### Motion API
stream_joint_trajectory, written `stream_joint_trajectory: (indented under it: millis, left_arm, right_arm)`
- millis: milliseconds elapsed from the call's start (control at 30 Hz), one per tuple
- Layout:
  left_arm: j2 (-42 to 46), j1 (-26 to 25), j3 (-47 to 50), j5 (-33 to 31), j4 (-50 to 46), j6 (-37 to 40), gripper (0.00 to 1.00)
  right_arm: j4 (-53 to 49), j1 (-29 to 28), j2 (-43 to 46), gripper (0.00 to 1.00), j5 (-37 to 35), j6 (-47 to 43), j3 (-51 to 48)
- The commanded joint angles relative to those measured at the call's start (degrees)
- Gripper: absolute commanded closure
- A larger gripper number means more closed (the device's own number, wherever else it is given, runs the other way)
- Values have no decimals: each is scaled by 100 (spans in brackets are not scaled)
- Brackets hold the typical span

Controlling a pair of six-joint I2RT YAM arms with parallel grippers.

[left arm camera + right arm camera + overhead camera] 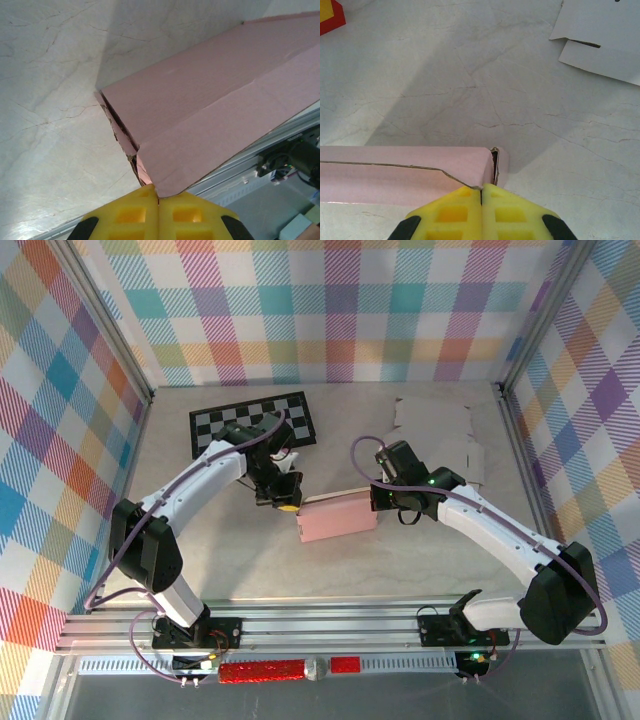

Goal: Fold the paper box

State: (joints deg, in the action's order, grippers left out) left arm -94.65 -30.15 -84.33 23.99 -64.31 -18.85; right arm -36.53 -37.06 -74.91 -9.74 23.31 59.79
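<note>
Two arms, top view: paper box (pixel 338 520), pink, hangs above mid-worktop (pixel 420 560) between both grippers, long axis left to right, slightly tilted.
Room: marble-look worktop, plaid walls (pixel 330 310), checkered mat (pixel 255 422) behind.
Left wrist view: left gripper (pixel 158 200) closed, pinching one box flap corner.
Right wrist view: right gripper (pixel 481 192) closed, tips touching the box end; grip unclear.

- black-and-white checkered mat (pixel 252 422) lies flat, far left of table
- flat white cardboard (pixel 440 435) far right
- red-yellow block (pixel 329 15), corner only
- marble-look tabletop (pixel 200 560)
- plaid walls (pixel 330 310)
</note>
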Motion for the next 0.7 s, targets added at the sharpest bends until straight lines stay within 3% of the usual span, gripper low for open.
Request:
stream_joint_trajectory:
  millis: [0,367,667]
  left_arm:
    - [-40,44,-264,352,-7,-264,100]
    - [-71,88,-171,326,-233,26,100]
    - [259,88,453,278,263,440,100]
  right_arm:
    - [-117,-13,-47,100,331,-6,51]
    - [-104,69,-41,100,420,-14,50]
    - [-108,76,-24,100,499,-13,2]
